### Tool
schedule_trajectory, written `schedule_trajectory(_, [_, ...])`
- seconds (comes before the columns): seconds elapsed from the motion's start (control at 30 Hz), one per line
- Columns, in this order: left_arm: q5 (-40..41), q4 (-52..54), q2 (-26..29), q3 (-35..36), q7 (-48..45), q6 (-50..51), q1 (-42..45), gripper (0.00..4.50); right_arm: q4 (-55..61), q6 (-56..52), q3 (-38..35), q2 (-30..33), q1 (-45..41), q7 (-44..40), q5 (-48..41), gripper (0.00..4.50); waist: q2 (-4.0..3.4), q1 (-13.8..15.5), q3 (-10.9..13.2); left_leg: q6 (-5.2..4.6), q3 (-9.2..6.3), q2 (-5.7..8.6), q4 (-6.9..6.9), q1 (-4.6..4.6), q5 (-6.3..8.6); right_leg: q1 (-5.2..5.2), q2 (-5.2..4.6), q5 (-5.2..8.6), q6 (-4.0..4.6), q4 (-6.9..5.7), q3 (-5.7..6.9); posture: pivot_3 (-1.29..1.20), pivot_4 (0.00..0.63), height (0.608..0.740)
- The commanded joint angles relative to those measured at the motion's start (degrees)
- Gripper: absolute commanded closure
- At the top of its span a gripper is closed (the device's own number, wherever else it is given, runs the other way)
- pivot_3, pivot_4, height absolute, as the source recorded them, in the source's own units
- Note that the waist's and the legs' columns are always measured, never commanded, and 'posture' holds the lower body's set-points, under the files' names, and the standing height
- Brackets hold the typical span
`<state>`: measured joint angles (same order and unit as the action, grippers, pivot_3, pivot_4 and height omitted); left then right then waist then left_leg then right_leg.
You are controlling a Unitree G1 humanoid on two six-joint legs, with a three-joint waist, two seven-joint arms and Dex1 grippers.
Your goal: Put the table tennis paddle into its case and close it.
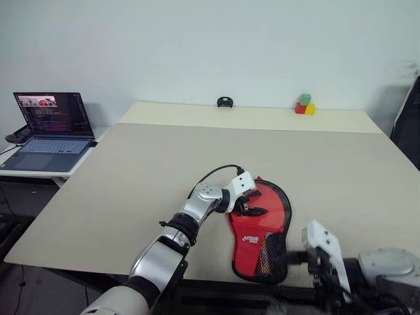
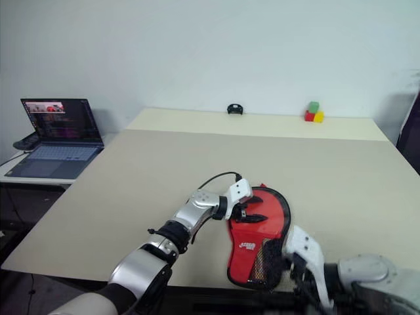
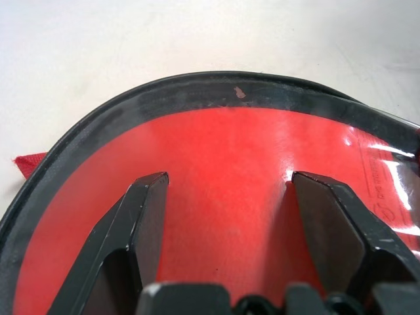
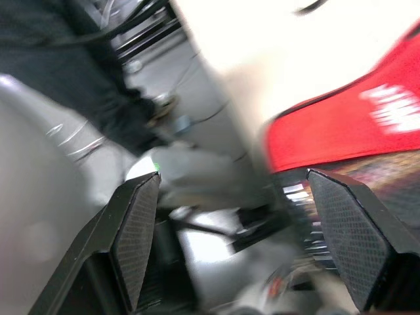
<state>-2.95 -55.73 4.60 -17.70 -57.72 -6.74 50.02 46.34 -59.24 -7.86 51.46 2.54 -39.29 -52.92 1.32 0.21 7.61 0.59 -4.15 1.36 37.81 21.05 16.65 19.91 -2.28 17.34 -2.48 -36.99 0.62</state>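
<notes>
The soft red fabric case lies at the beige desk's near edge. Left hand rests spread on it; right hand wide, empty. Nudged, the case could slide off.

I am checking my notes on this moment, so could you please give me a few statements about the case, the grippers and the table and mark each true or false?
1. The case lies red side up near the table's front edge. True.
2. The left gripper rests over the case's round end. True.
3. The right gripper is clamped shut. False: its fingers stand wide apart, holding nothing.
4. The coloured blocks sit beside the case. False: they are at the far edge.
5. A laptop stands open on a side table. True.
</notes>
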Motion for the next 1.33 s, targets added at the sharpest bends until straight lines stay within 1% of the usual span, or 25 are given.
schedule_trajectory(0.03, [-2.48,-0.24,2.2,-1.98,-2.6,1.61,-4.28,1.21,-7.09,6.51,-2.11,1.02,-4.58,-1.71,5.3,0.62,-0.12,-0.1,0.06,0.0,0.0,0.0,-0.01,0.0,0.0,0.01,0.0,0.0,0.0,0.0,0.0,0.0,0.15,0.74])
schedule_trajectory(0.13, [-1.09,4.37,3.49,-1.01,-3.59,2.1,-5.35,1.21,-13.15,11.38,-1.16,0.05,-8.23,-2.45,9.92,0.62,-0.12,-0.28,0.18,0.01,0.0,-0.01,-0.11,0.04,0.0,0.09,0.02,0.05,0.11,-0.01,-0.02,0.0,0.15,0.74])
schedule_trajectory(0.23, [1.36,10.79,5.31,0.82,-4.92,4.17,-6.46,1.21,-18.95,17.75,0.03,-2.31,-11.24,-3.16,14.58,0.62,-0.17,-0.35,0.33,0.03,0.01,-0.01,-0.13,0.21,0.04,0.29,0.02,0.0,0.46,-0.03,-0.03,0.0,0.15,0.74])
schedule_trajectory(0.3, [3.49,16.52,7.45,2.68,-5.7,6.17,-7.22,1.21,-24.02,23.98,1.13,-3.9,-12.97,-4.58,18.75,0.62,-0.26,-0.47,0.55,0.03,-0.01,-0.01,-0.13,0.34,0.05,0.41,0.03,0.03,0.51,-0.07,-0.02,0.0,0.15,0.74])
schedule_trajectory(0.37, [5.42,21.66,9.51,4.37,-5.82,8.91,-8.04,1.21,-28.69,27.05,2.18,-4.41,-14.64,-7.06,20.88,0.62,-0.44,-0.47,0.93,0.03,0.01,-0.01,-0.09,0.52,0.04,0.6,0.03,0.02,0.53,-0.15,-0.03,0.0,0.15,0.74])
schedule_trajectory(0.43, [6.87,25.51,11.25,5.59,-5.7,11.05,-8.8,1.21,-33.6,29.88,2.93,-5.2,-16.91,-7.63,23.53,0.62,-0.55,-0.4,1.33,0.05,0.0,0.0,0.03,0.71,0.03,0.78,0.02,0.02,0.54,-0.24,-0.03,0.0,0.15,0.74])
schedule_trajectory(0.57, [8.49,30.39,13.41,9.25,-1.37,14.22,-10.0,1.21,-41.0,34.34,4.1,-8.41,-20.95,-10.15,25.63,0.62,-0.59,-0.29,1.58,0.29,0.11,0.04,0.21,1.35,-0.12,1.56,-0.03,0.01,0.55,-0.65,-0.13,0.0,0.15,0.74])
schedule_trajectory(0.63, [9.7,34.67,14.08,11.17,0.96,16.73,-11.31,1.21,-44.81,35.19,4.28,-9.41,-22.79,-11.32,26.21,0.62,-0.57,-0.24,1.6,0.36,0.11,0.04,0.26,1.58,-0.16,1.79,-0.03,0.01,0.55,-0.73,-0.11,0.0,0.15,0.74])
schedule_trajectory(0.73, [11.78,43.16,15.54,15.48,5.76,21.7,-14.36,1.21,-48.24,35.46,3.75,-9.59,-24.4,-12.37,26.91,0.62,-0.6,-0.24,1.64,0.38,0.12,0.04,0.29,1.71,-0.17,1.89,-0.07,0.01,0.56,-0.76,-0.14,0.0,0.15,0.74])
schedule_trajectory(0.8, [13.3,50.35,16.97,19.05,9.41,25.8,-17.97,1.21,-49.56,34.58,1.99,-9.7,-24.6,-12.53,25.9,0.62,-0.62,-0.25,1.65,0.38,0.13,0.04,0.29,1.7,-0.17,1.9,-0.08,0.01,0.56,-0.76,-0.15,0.0,0.15,0.74])
schedule_trajectory(0.9, [13.88,58.92,19.34,22.41,13.55,30.01,-23.45,1.21,-52.35,35.29,0.18,-8.97,-24.3,-13.08,26.27,0.62,-0.64,-0.33,1.66,0.38,0.14,0.03,0.28,1.69,-0.17,1.91,-0.09,0.02,0.57,-0.78,-0.17,0.0,0.15,0.74])
schedule_trajectory(0.93, [13.61,60.56,19.17,22.33,15.19,31.42,-23.96,1.21,-55.04,36.1,-0.44,-8.19,-24.99,-14.15,26.72,0.62,-0.64,-0.31,1.66,0.38,0.14,0.03,0.27,1.68,-0.17,1.92,-0.09,0.02,0.58,-0.79,-0.18,0.0,0.15,0.74])
schedule_trajectory(1.0, [13.79,62.6,21.25,23.96,15.97,31.95,-26.5,1.21,-55.11,35.66,-1.4,-7.36,-24.64,-14.0,26.98,0.62,-0.64,-0.21,1.67,0.4,0.16,0.04,0.29,1.66,-0.18,1.91,-0.1,0.01,0.58,-0.84,-0.19,0.0,0.15,0.74])
schedule_trajectory(1.1, [12.52,62.17,22.65,23.14,17.75,31.73,-26.13,1.21,-58.47,36.71,-2.01,-5.64,-25.98,-15.54,27.81,0.62,-0.69,0.2,1.7,0.44,0.15,0.06,0.33,1.63,-0.21,1.89,-0.12,0.01,0.59,-0.96,-0.17,0.0,0.15,0.74])
schedule_trajectory(1.27, [12.36,61.42,24.26,23.57,19.43,30.47,-27.37,1.21,-62.97,38.77,-1.34,-5.32,-28.5,-16.4,29.67,0.62,-0.69,-0.05,1.7,0.45,0.19,0.06,0.35,1.54,-0.22,1.85,-0.11,0.0,0.61,-1.03,-0.19,0.0,0.15,0.74])
schedule_trajectory(1.33, [12.24,60.37,24.27,24.21,20.61,29.82,-28.03,1.21,-66.81,40.21,-0.37,-5.12,-31.0,-16.56,31.68,0.62,-0.69,-0.13,1.7,0.46,0.22,0.06,0.35,1.54,-0.23,1.86,-0.12,0.0,0.61,-1.02,-0.2,0.0,0.15,0.74])
